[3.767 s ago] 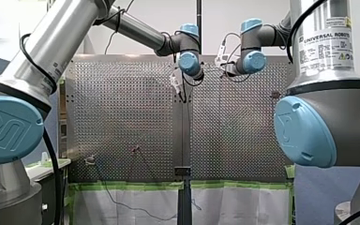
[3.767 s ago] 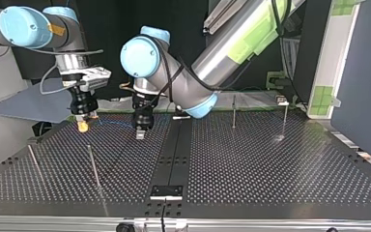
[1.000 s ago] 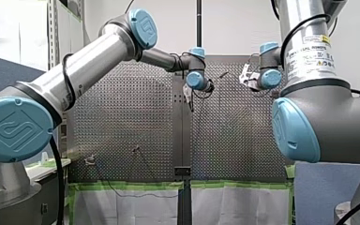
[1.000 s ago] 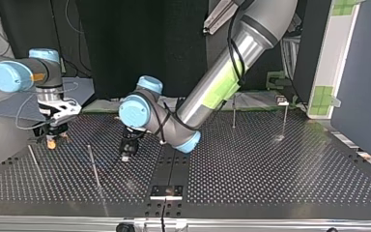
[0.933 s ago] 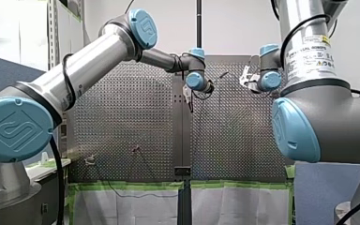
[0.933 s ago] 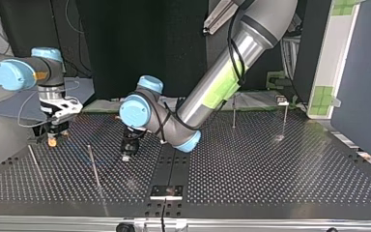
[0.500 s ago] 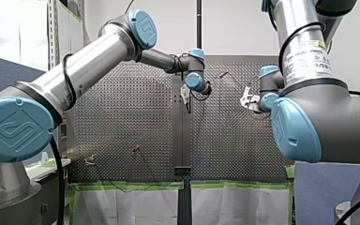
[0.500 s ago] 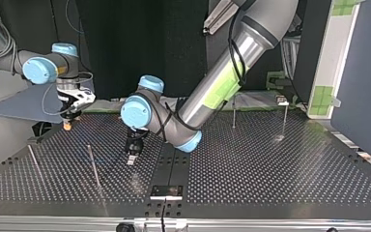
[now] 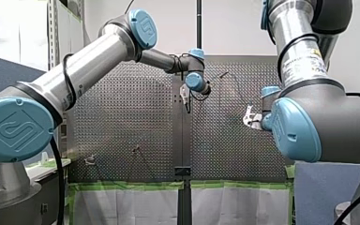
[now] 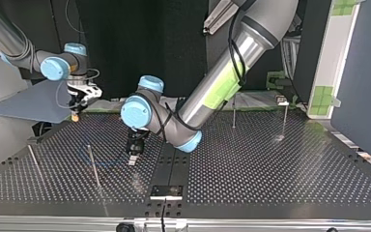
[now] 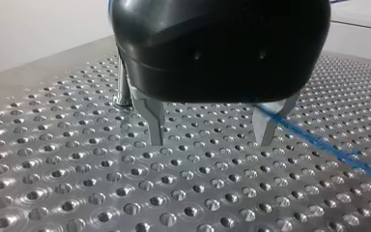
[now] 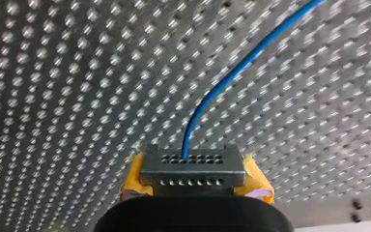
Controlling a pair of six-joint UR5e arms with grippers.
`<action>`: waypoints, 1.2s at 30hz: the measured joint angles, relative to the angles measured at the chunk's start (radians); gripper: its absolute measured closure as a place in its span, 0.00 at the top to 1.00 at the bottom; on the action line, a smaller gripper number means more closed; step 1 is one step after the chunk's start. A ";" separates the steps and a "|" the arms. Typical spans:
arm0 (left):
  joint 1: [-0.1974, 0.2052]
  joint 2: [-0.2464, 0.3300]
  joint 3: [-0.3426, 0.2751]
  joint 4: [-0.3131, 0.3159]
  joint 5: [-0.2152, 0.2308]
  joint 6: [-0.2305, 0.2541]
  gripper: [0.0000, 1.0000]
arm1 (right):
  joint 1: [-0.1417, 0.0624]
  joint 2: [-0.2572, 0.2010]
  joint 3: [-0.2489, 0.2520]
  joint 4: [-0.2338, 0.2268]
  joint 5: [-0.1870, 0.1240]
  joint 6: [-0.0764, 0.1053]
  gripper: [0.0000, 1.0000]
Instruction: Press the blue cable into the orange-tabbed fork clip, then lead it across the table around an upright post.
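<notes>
- One swing across the perforated table (image 10: 270, 164): my right gripper (image 10: 76, 116), clamped on the metal block with the blue cable (image 12: 229, 77) attached, has moved from nine to eleven o'clock of the near post (image 10: 93, 166) in the top view, so the wrap seems under way.
- My left gripper (image 11: 210, 143) hangs wide open at that post's three o'clock, with the cable just beside it.
- A second post (image 10: 34, 163) at nine o'clock could snag the slack.

Left arm stretched far forward; both wrists turned down. On left end effector (image 11: 210, 142), metal fingers spread apart. On right end effector (image 12: 193, 178), yellow pads clamped on metal block with blue cable (image 12: 232, 77) attached.
</notes>
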 joint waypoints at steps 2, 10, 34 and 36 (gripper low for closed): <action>0.000 0.000 0.000 0.000 -0.001 0.000 0.90 | -0.007 0.021 0.001 -0.022 0.000 -0.001 0.00; -0.003 0.001 0.000 0.000 -0.023 0.003 0.90 | -0.040 0.104 0.001 -0.097 -0.002 -0.004 0.00; -0.010 0.000 0.000 0.000 -0.058 0.009 0.90 | -0.093 0.324 0.001 -0.263 -0.001 -0.018 0.00; -0.010 0.000 0.000 0.000 -0.058 0.009 0.90 | -0.098 0.340 0.000 -0.279 -0.001 -0.017 0.00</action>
